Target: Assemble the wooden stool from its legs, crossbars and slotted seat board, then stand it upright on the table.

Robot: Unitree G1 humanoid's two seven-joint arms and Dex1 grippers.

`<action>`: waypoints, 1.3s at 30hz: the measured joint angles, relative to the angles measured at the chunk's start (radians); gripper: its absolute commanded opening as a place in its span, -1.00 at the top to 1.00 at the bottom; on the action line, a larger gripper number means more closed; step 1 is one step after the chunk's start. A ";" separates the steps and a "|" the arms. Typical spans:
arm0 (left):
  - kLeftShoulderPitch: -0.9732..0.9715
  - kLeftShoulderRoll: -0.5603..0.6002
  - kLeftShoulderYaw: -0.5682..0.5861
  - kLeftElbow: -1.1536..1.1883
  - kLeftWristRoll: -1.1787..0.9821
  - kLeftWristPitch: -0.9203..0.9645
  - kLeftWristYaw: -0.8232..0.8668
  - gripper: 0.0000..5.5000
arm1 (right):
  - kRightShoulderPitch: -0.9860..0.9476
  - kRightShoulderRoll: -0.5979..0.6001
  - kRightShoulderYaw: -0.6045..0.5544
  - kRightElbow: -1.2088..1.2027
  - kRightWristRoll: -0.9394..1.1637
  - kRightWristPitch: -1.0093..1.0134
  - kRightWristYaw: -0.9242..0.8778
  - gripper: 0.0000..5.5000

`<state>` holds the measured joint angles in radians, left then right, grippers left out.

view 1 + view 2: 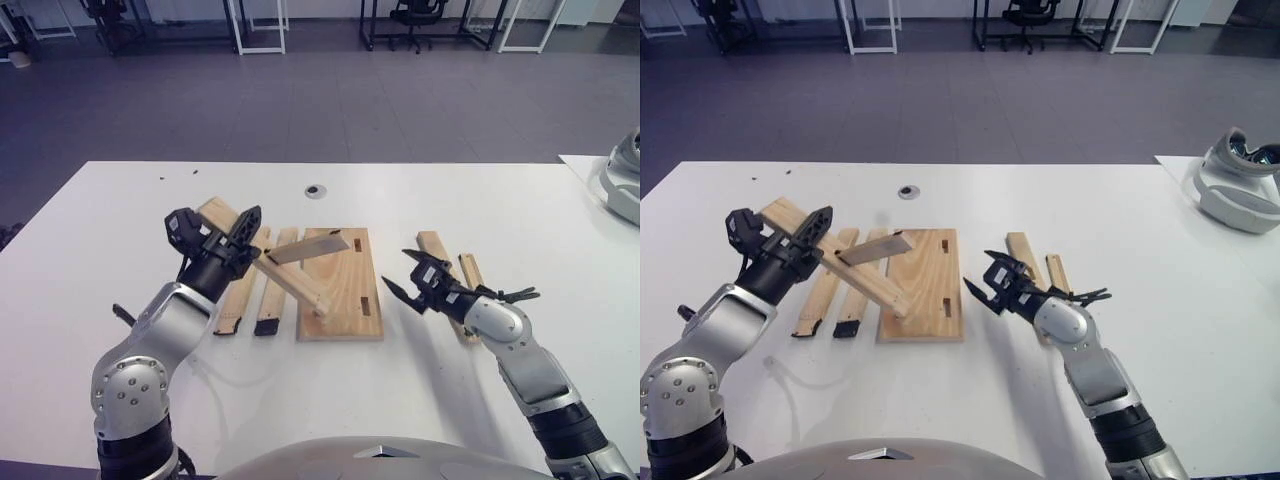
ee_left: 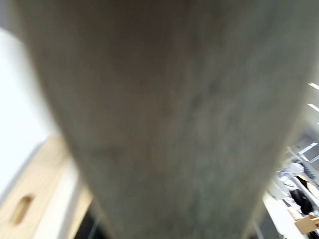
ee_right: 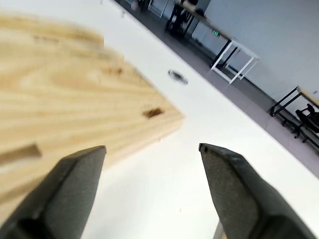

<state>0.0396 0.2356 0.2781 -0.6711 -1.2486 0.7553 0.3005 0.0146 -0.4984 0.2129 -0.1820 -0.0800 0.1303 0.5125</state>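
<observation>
As seen from the head's left eye: left gripper clenched on a long pale wooden leg bar, upper end raised, lower end down on the flat rectangular slotted seat board of light wood; whether socketed there, cannot tell. Short pale crossbar jutting sideways from that leg, apparently joined to it. Two more pale wooden bars with dark ends flat on the white table, just left of the board; two pale wooden bars to its right. Right gripper released, grasping nothing, near the board's right edge and beside those bars.

From the right eye: same layout, plus a white headset at the far right, well apart.

From the left wrist: blurred wood close against the lens, a corner of the board beneath, one slot unfilled.

From the right wrist: dark fingers spread wide over bare table, board edge just beyond, another slot unfilled.

Handling, as a judgement: stiff, light, dry wood, hardly fragile, yet smooth enough to pivot in a two-finger pinch. Best taken near mid-length across the flat faces, clear of the joint ends. Board heavier, best steadied at an edge. No bins or trays here; nearest to containers, the board's slots, visible ones holding nothing.
</observation>
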 measured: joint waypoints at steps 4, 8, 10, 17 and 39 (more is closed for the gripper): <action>0.021 0.004 -0.010 0.006 0.080 -0.031 0.006 0.63 | 0.004 -0.010 0.063 0.026 -0.073 -0.025 0.016 -0.26; 0.002 0.004 -0.032 0.041 0.174 -0.087 -0.027 0.63 | -0.003 -0.009 0.114 0.034 -0.098 -0.025 0.051 -0.26; 0.003 0.002 -0.055 0.038 0.221 -0.110 -0.035 0.63 | -0.003 -0.009 0.121 0.034 -0.107 -0.023 0.067 -0.26; 0.018 0.027 -0.149 -0.049 0.358 -0.132 -0.105 0.63 | 0.000 -0.008 0.121 0.024 -0.105 -0.006 0.111 -0.26; 0.057 -0.008 -0.192 -0.065 0.514 -0.195 -0.195 0.63 | 0.006 -0.002 0.111 0.039 -0.083 -0.018 0.123 -0.26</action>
<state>0.0970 0.2272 0.0857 -0.7361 -0.7345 0.5606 0.1053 0.0201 -0.5005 0.3237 -0.1426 -0.1627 0.1125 0.6357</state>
